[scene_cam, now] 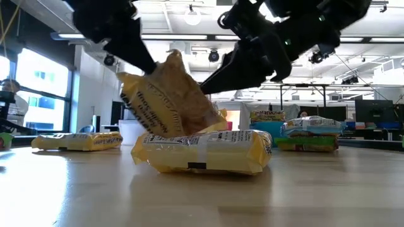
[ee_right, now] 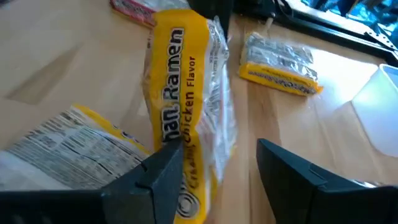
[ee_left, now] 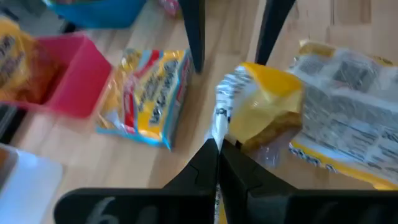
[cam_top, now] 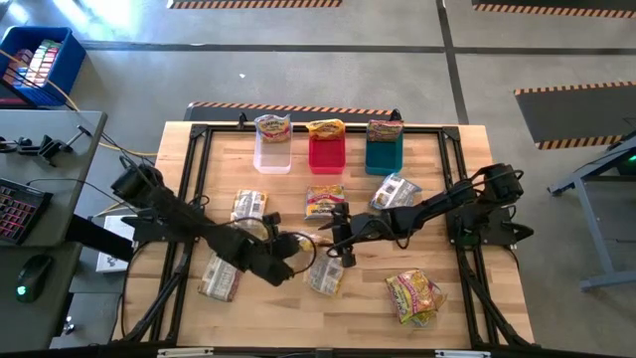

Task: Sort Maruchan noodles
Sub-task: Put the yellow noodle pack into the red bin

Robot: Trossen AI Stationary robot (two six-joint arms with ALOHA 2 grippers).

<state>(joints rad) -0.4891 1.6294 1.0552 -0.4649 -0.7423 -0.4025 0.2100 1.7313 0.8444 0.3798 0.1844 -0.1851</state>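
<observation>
Mid-bench, the left claw (ee_left: 217, 152) is clenched on the crimped edge of a yellow ramen packet (ee_right: 186, 118), holding it tilted above another yellow packet (scene_cam: 202, 151) lying flat on the bench (cam_top: 477, 318). The right claw (ee_right: 214, 171) stands released, its fingers spread on either side of the lifted packet's end.

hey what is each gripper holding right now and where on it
The left gripper is shut on the crimped end seam of a yellow noodle packet, lifted off the table. The right gripper is open around that packet, not clamping it.
</observation>
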